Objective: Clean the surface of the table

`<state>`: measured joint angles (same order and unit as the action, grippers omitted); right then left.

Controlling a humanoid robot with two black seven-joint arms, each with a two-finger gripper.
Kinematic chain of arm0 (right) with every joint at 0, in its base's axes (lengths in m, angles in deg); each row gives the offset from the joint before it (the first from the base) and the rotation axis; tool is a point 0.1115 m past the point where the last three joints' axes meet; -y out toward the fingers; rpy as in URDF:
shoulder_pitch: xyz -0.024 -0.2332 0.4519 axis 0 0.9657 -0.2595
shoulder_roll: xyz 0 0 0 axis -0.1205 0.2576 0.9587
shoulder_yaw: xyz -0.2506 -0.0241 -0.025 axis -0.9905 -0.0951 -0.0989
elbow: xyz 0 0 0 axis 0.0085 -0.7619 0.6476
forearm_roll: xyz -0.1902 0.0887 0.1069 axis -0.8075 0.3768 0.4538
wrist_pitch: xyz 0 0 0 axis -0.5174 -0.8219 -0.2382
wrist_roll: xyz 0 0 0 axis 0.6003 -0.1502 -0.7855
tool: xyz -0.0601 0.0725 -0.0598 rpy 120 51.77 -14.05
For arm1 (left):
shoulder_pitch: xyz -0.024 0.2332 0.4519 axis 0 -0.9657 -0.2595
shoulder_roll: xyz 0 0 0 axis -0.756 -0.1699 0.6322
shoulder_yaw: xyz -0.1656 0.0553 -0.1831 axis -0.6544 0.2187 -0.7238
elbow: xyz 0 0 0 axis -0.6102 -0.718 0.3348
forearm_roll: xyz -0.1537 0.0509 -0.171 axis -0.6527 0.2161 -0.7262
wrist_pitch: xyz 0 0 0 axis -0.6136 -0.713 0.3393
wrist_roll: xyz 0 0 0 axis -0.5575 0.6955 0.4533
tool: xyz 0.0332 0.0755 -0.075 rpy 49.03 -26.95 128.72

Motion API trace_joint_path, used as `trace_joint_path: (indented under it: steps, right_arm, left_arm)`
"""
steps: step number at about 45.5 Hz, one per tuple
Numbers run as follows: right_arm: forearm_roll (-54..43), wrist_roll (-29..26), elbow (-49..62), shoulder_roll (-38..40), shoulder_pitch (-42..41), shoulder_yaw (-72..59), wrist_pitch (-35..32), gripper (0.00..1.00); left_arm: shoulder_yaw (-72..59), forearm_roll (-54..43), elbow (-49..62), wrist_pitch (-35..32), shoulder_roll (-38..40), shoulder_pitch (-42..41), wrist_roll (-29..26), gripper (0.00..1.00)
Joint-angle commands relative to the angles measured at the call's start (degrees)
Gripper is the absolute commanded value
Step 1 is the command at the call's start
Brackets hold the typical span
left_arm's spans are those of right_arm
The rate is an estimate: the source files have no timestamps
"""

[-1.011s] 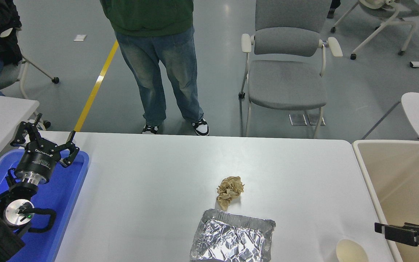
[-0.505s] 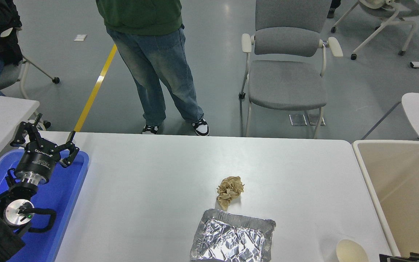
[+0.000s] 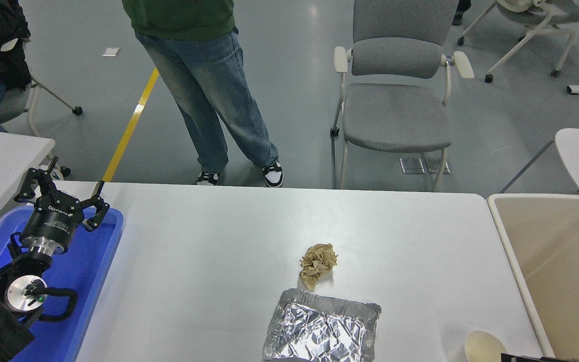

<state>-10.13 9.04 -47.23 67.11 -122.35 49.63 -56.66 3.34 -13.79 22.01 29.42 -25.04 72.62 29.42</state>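
Head view | left hand open over table surface left end

the tabletop is wide, white and matte with rounded far corners. it lies flat, spanning most of the view's lower half, its far edge running level across the middle.

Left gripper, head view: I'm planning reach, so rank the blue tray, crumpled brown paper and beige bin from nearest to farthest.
From the left gripper:
1. Blue tray, directly beneath, far left.
2. Crumpled brown paper, table centre.
3. Beige bin, beyond the table's right edge.
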Motion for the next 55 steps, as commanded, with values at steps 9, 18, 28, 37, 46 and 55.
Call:
trace_joint_path:
  steps: [9,18,28,37,46,55]
  right_arm:
    - [4.0,-2.5,1.2,-5.9,0.2,0.0,0.3,1.00]
    - [4.4,-3.7,3.8,-9.5,0.2,-0.1,0.3,0.97]
    - [3.8,-4.4,4.4,-10.8,0.2,-0.3,0.2,0.65]
    - [4.3,-5.5,4.7,-10.0,-0.3,-0.3,-0.8,0.00]
    - [6.4,-7.5,4.2,-8.1,-0.5,-0.1,-3.2,0.00]
    - [8.4,-7.5,3.8,-6.8,-0.7,-0.1,-3.4,0.00]
  left_arm:
    - [0.0,0.0,0.0,0.0,0.0,0.0,0.0,1.00]
    - [0.0,0.0,0.0,0.0,0.0,0.0,0.0,1.00]
    - [0.0,0.0,0.0,0.0,0.0,0.0,0.0,1.00]
    - [0.0,0.0,0.0,0.0,0.0,0.0,0.0,1.00]
    - [0.0,0.0,0.0,0.0,0.0,0.0,0.0,1.00]
    - [0.0,0.0,0.0,0.0,0.0,0.0,0.0,1.00]
